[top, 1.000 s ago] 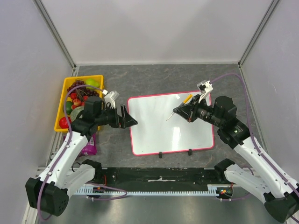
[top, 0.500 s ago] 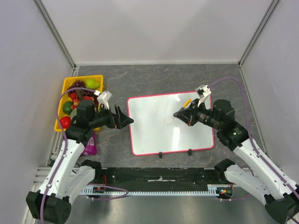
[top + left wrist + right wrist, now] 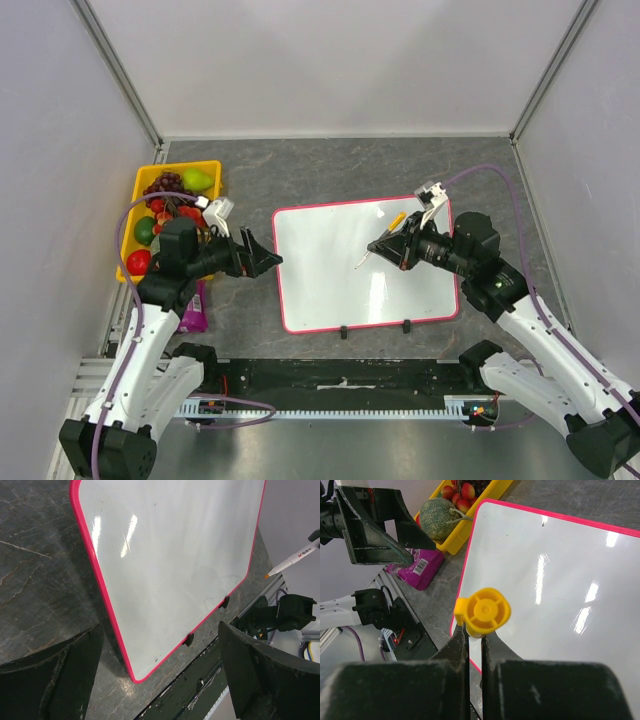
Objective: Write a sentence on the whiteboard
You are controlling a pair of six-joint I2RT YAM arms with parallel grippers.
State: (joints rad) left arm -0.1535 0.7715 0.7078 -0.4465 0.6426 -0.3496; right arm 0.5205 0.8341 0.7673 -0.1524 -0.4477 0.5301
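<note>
From above, the whiteboard (image 3: 330, 285) lies flat, centre-right. The left gripper (image 3: 268, 252) hangs just left of it, jaws wide apart. The right gripper (image 3: 383, 244) hovers over its right half, clamped on a pen (image 3: 363, 256); whether the tip touches is unclear. Left wrist: glare streaks the board, and one end is cut off. Right wrist: the pen shows end-on, its tip hidden.
</note>
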